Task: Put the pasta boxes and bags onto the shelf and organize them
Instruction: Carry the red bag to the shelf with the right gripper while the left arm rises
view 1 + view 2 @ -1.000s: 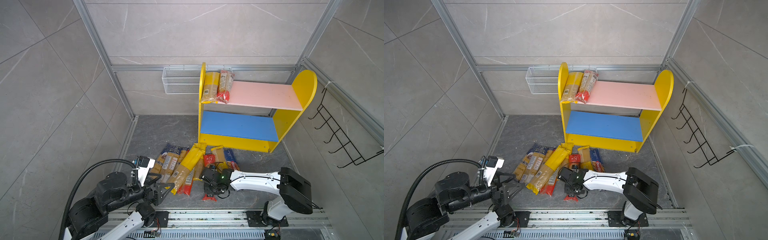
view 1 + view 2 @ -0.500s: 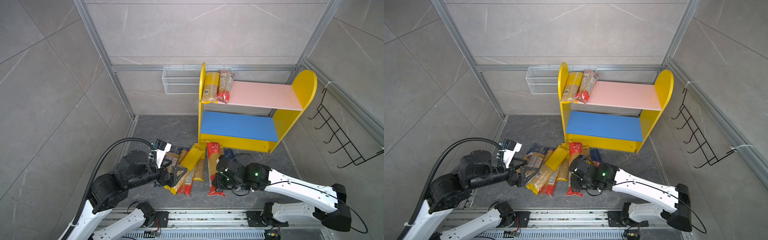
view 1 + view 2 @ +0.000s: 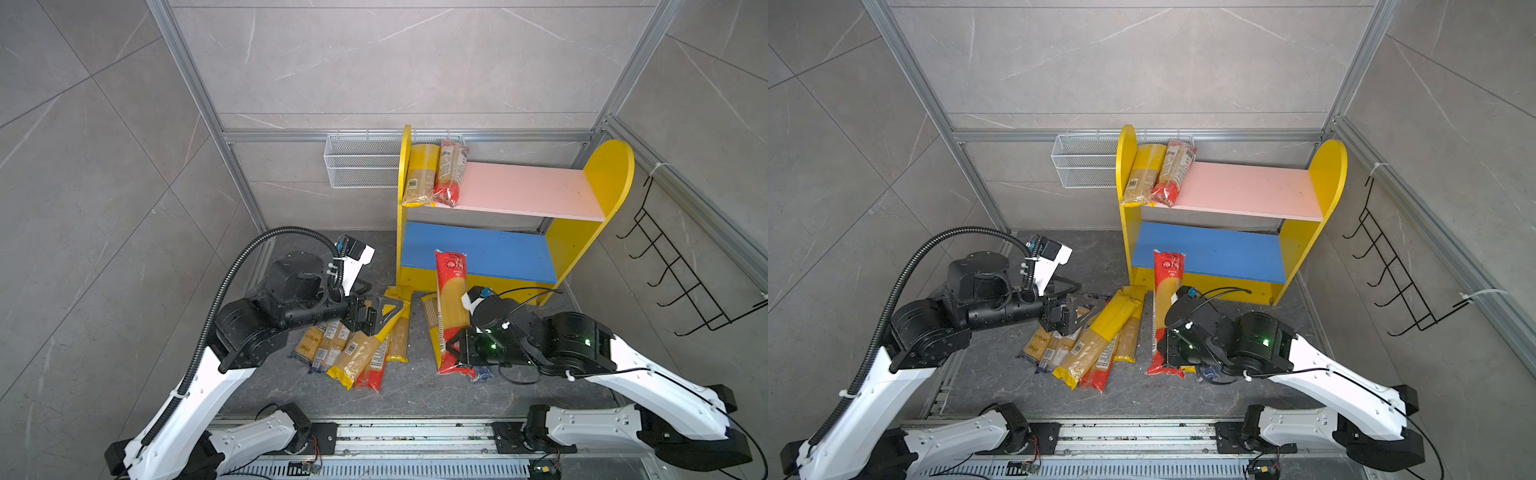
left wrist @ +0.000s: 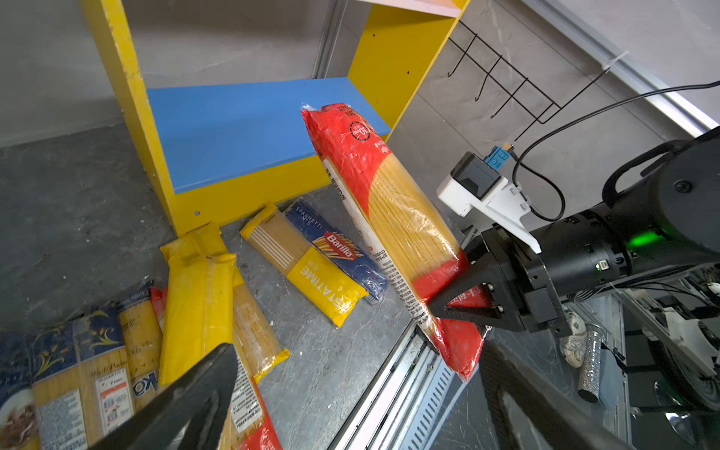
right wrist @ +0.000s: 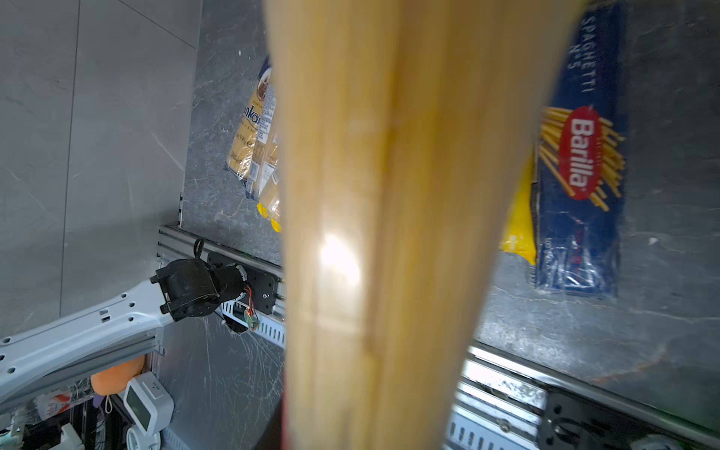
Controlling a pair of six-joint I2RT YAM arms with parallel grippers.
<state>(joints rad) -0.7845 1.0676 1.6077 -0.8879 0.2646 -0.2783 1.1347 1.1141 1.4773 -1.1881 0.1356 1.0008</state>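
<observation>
The red packet point(image 3: 451, 307), clear in the middle with pale spaghetti showing, hangs slanted just in front of the shelf point(image 3: 607, 174), its upper end toward the blue board point(image 3: 498, 253). The right claw point(image 4: 448, 311) is clenched on its lower end, arm reaching low. The left claw point(image 3: 380, 316) gapes wide over the floor pile point(image 3: 357, 353) left of the shelf's front.

White arm links point(image 3: 210, 388), black joints point(image 3: 249, 332), ribbed hose point(image 3: 232, 270)
</observation>
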